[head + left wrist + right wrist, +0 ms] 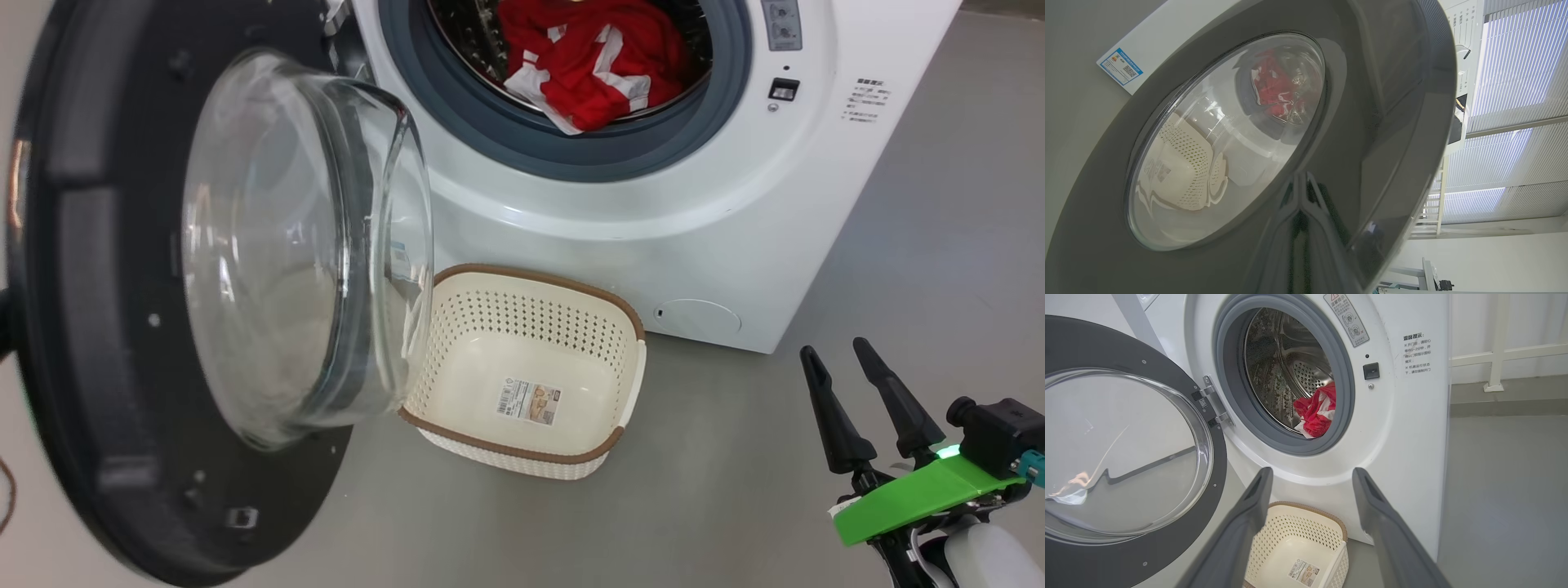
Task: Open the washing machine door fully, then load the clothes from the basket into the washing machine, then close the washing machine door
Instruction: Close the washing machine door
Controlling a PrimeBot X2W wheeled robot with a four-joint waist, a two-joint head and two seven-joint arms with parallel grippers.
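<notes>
1. One washing machine [653, 229] is showing, holding one steel drum [1290, 367].
2. One washing machine door [98, 327] is hanging on it, carrying one clear glass bowl [302, 245].
3. Two metal hinge brackets [1221, 416] are joining that door to the machine.
4. One basket [531, 322] is sitting on the floor, bearing one label sticker [529, 402].
5. The clothes [592, 65] are lying as one red-and-white bundle; how many garments are making it up cannot be told.
6. One blue energy sticker [1121, 66] is showing on the machine's side.
7. One round service flap [698, 317] and one dark latch slot [783, 88] are showing on its front.
8. One right pincer [834, 349] is showing two dark fingers [833, 416].
</notes>
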